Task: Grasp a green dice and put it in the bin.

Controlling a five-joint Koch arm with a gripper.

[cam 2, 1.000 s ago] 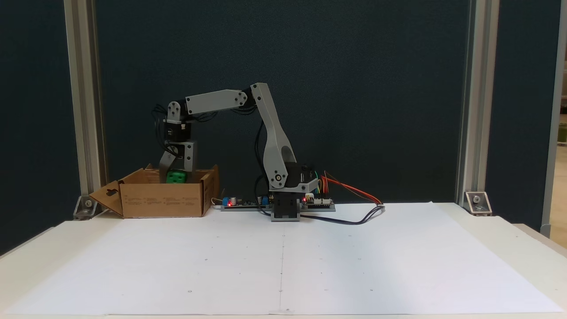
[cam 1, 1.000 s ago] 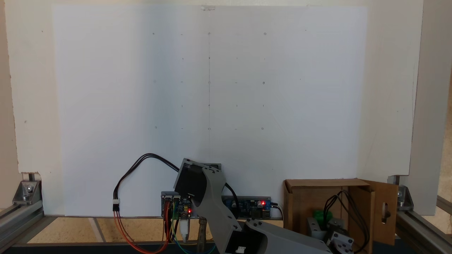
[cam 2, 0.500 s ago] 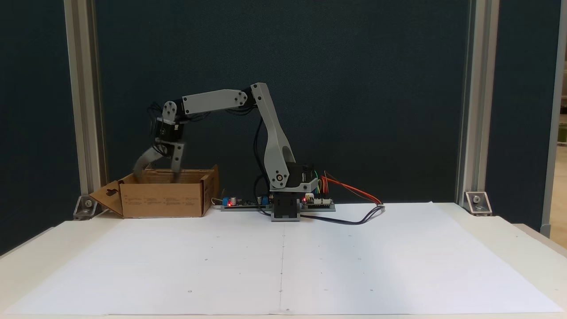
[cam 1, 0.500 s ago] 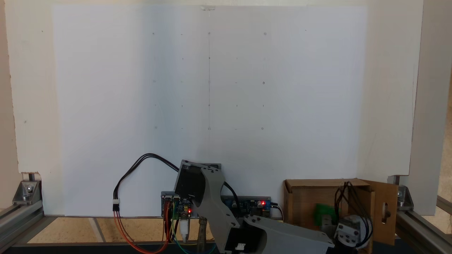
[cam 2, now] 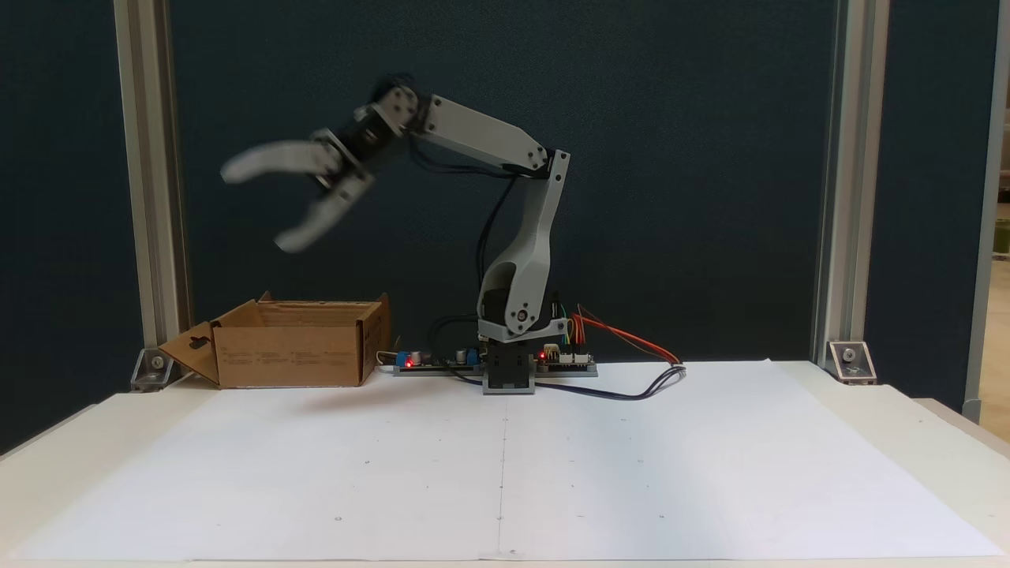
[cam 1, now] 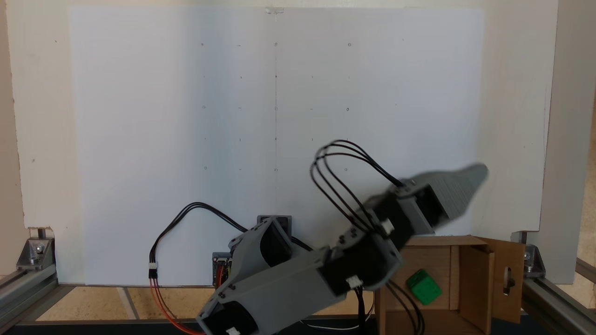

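Now the gripper (cam 2: 256, 205) hangs partly open and empty, with the green dice (cam 1: 423, 287) below it inside the bin (cam 2: 292, 359); a careless downward swing might clip a flap.

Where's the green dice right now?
In a fixed view the green dice lies on the floor of the cardboard bin at the lower right, beside the inner divider flap, with the open gripper raised well clear above the bin.
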